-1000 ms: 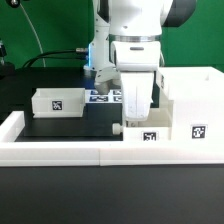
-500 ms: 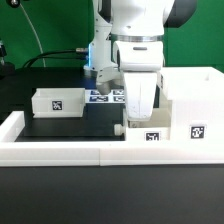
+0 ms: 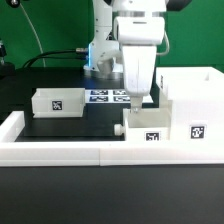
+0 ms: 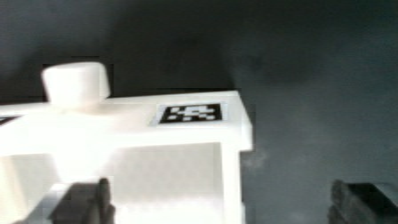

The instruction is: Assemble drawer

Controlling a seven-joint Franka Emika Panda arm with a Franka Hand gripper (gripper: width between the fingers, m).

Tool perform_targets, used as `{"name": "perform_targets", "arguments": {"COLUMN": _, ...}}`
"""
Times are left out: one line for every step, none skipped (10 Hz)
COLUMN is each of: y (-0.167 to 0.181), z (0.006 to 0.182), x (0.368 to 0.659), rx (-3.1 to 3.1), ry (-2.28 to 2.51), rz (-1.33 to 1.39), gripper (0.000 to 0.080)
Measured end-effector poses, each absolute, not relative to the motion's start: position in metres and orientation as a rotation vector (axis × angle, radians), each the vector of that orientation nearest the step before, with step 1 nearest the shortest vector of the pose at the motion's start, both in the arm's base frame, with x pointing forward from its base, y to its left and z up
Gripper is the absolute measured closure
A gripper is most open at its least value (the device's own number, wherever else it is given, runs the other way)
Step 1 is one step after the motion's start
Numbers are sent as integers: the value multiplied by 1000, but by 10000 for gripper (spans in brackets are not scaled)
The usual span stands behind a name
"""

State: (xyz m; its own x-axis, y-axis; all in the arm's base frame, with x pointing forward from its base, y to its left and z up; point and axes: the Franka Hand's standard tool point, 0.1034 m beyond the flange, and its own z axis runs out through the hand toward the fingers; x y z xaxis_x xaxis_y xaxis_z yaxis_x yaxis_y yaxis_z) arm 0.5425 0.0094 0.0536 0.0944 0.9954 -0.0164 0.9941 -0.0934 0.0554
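The only markings are black-and-white square tags, and none carries lettering that can be read. One is on the front of the box housing (image 3: 197,131), one on the tray (image 3: 150,128) beside it, one on the second tray (image 3: 58,101), and several on the marker board (image 3: 108,97). The box housing stands at the tabletop's near corner on the exterior view's right, close behind the border wall (image 3: 60,152) that runs along the near edge. The tray sits just beside it, toward the middle of that edge, with a small round knob (image 4: 75,84) sticking out sideways from its end. The second tray lies well apart, nearer the edge on the exterior view's left, with bare black table (image 3: 70,128) between the two. The arm hangs vertically, and its gripper (image 3: 138,102) points straight down above the tray without touching it. In the wrist view the fingers (image 4: 79,203) are spread wide with nothing between them.
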Motion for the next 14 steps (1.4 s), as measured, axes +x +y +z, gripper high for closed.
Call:
{"name": "perform_targets", "arguments": {"y": 4, "z": 61, "x": 544, "rx": 2288, "ry": 2070, "rz": 36, "gripper": 168}}
{"name": "perform_targets", "arguments": {"y": -6, "z": 69, "x": 547, "rx": 2293, "ry": 2050, "rz": 45, "gripper": 153}}
{"name": "perform_targets", "arguments": {"y": -18, "z": 75, "x": 548, "rx": 2282, "ry": 2050, "rz": 47, "gripper": 153}}
{"name": "perform_targets", "arguments": {"y": -33, "z": 76, "x": 549, "rx": 2251, "ry": 2078, "rz": 49, "gripper": 151}}
{"name": "perform_targets", "arguments": {"y": -50, "z": 75, "x": 548, "rx": 2241, "ry": 2088, "rz": 44, "gripper": 151}}
{"name": "perform_targets", "arguments": {"y": -55, "z": 69, "x": 545, "rx": 2224, "ry": 2119, "rz": 39, "gripper": 151}}
{"name": "perform_targets", "arguments": {"y": -65, "z": 63, "x": 543, "rx": 2207, "ry": 2166, "rz": 51, "gripper": 151}}
{"name": "perform_targets", "arguments": {"y": -72, "z": 58, "x": 542, "rx": 2213, "ry": 2193, "rz": 79, "gripper": 151}}
{"name": "perform_targets", "arguments": {"y": -70, "z": 48, "x": 542, "rx": 2198, "ry": 2237, "rz": 93, "gripper": 151}}
{"name": "perform_targets", "arguments": {"y": -71, "z": 39, "x": 544, "rx": 2198, "ry": 2267, "rz": 115, "gripper": 151}}
{"name": "perform_targets", "arguments": {"y": -71, "z": 34, "x": 545, "rx": 2207, "ry": 2276, "rz": 129, "gripper": 151}}
{"name": "perform_targets", "arguments": {"y": -66, "z": 27, "x": 545, "rx": 2231, "ry": 2268, "rz": 136, "gripper": 151}}
{"name": "perform_targets", "arguments": {"y": -57, "z": 22, "x": 546, "rx": 2239, "ry": 2271, "rz": 131, "gripper": 151}}
{"name": "perform_targets", "arguments": {"y": -52, "z": 19, "x": 546, "rx": 2258, "ry": 2262, "rz": 131, "gripper": 151}}
